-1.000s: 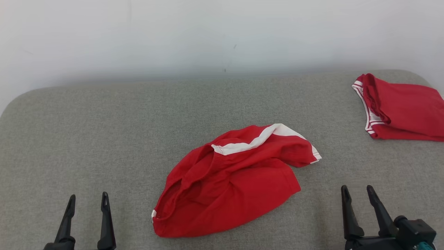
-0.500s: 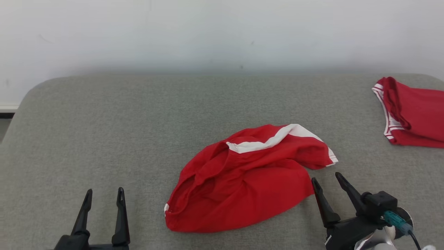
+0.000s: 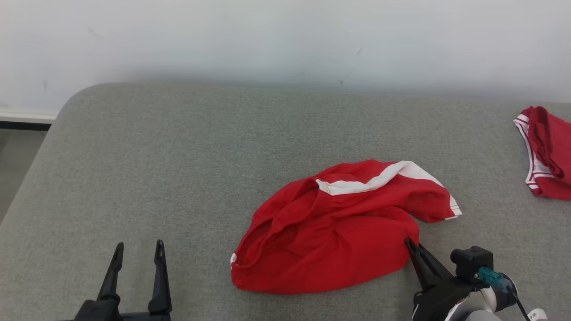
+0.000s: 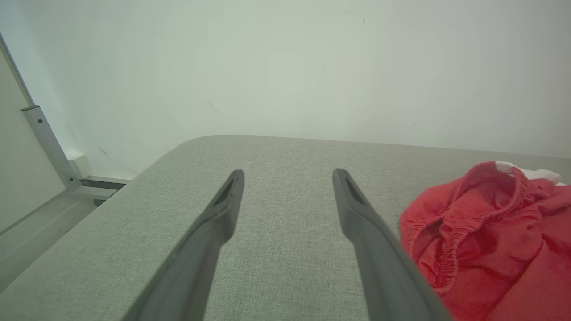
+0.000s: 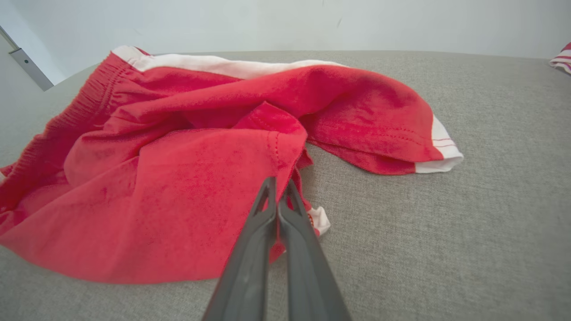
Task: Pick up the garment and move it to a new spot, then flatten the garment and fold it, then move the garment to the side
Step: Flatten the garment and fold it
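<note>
Working the first step, the pick-up: clenched with the right tool [image 3: 408, 241] on the near right hem of the garment [image 3: 339, 232], a pair of red shorts with white trim heaped on the grey bench [image 3: 178, 147], a little right of centre and not yet lifted. Seen from the right wrist, pressed tip to tip with what looks like a fold of red hem caught between, just by a small white corner of trim; judged a thin pinch at the edge rather than a deep bite. Holding the left tool [image 3: 139, 244] released, spread wide and empty, low over bare bench well to the left of the heap, on the side of the elastic waistband. Leaving alone a second red garment [image 3: 551, 151] at the far right edge, well apart. Next, probably: raise the right tool slowly, enough to free the cloth from the bench, then carry across to open bench for laying down. Calls for keeping the pinch firm, since likely to slip out of so shallow a hold under the weight of hanging cloth; worth checking for one layer or two in the grip before travelling. Flattening, folding and setting aside all yet to do.
</note>
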You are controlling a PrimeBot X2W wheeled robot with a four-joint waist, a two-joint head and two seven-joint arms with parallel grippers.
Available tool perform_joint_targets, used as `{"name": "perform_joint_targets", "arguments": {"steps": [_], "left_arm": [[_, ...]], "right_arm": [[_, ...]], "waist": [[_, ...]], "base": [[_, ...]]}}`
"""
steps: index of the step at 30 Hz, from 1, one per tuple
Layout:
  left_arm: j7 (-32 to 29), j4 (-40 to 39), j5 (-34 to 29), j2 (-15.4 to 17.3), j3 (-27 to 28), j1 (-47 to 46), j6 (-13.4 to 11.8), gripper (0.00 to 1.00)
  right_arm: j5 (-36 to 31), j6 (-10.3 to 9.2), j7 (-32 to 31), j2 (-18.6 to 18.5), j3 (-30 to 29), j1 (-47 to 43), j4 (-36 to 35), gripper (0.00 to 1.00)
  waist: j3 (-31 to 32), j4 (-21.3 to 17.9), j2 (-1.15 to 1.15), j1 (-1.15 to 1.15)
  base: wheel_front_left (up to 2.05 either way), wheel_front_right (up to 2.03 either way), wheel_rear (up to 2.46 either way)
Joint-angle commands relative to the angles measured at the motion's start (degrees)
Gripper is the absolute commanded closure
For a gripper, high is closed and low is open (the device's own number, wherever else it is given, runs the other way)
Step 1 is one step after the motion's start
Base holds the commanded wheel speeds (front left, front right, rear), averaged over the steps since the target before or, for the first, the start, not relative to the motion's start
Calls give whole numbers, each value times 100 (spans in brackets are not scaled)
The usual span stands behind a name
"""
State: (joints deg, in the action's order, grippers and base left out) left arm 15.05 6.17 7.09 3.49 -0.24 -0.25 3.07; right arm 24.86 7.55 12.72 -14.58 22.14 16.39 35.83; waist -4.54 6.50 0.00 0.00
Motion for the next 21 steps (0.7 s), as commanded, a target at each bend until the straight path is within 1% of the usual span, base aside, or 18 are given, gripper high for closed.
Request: {"name": "perform_joint_targets", "arguments": {"steps": [1, 5, 11, 15, 21], "left_arm": [[17, 40, 42, -9, 48, 33, 39, 0], [17, 33, 41, -24, 32, 106, 11, 0], [17, 53, 74, -39, 51, 57, 10, 0], [17, 68, 62, -45, 44, 73, 20, 0], [17, 132, 70, -50, 100, 32, 74, 0]], "right_arm": [[61, -15, 72, -49, 31, 18, 7, 100], [74, -15, 180, -134, 85, -132, -222, 100], [-94, -15, 191, -238, -28, -720, -1215, 100], [-232, -15, -32, -217, -276, -1309, -2006, 100], [-420, -15, -667, -62, -817, -2328, -3246, 100]], "waist": [[28, -83, 0, 0], [71, -267, 0, 0], [100, -586, 0, 0], [113, -742, 0, 0], [112, -838, 0, 0]], "base": [[0, 0, 0], [0, 0, 0], [0, 0, 0], [0, 0, 0], [0, 0, 0]]}}
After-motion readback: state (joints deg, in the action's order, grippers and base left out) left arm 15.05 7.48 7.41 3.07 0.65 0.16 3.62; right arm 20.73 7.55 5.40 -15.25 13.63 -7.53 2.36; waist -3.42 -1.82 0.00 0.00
